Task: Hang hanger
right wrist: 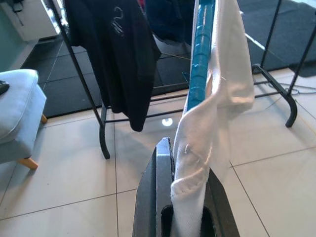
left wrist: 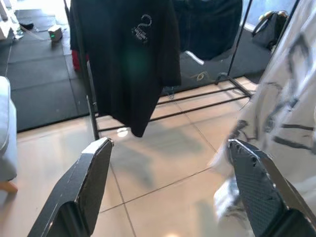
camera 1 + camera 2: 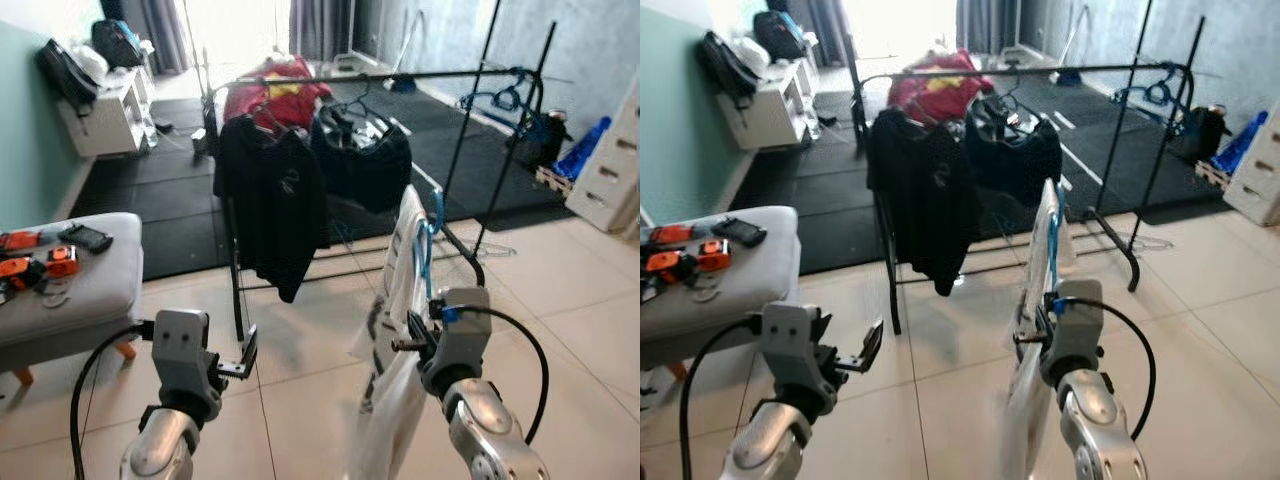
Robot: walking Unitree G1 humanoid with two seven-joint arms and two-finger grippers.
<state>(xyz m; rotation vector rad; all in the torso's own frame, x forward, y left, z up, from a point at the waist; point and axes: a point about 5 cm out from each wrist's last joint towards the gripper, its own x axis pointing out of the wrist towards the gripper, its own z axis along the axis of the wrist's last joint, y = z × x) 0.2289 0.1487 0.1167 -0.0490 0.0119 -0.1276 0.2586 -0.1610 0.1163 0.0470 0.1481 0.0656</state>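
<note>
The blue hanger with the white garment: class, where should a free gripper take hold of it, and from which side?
Grip the blue hanger on its bare blue arm above the white garment, coming from the robot's left, where the open left gripper is. The right gripper already pinches the cloth lower down, and fabric drapes the hanger's other side.

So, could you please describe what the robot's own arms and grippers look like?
Both arms are silver metal with rounded joints and grey boxy wrist blocks; a black cable loops to each. The left gripper and right gripper each have two long black fingers with finely textured inner pads.
</note>
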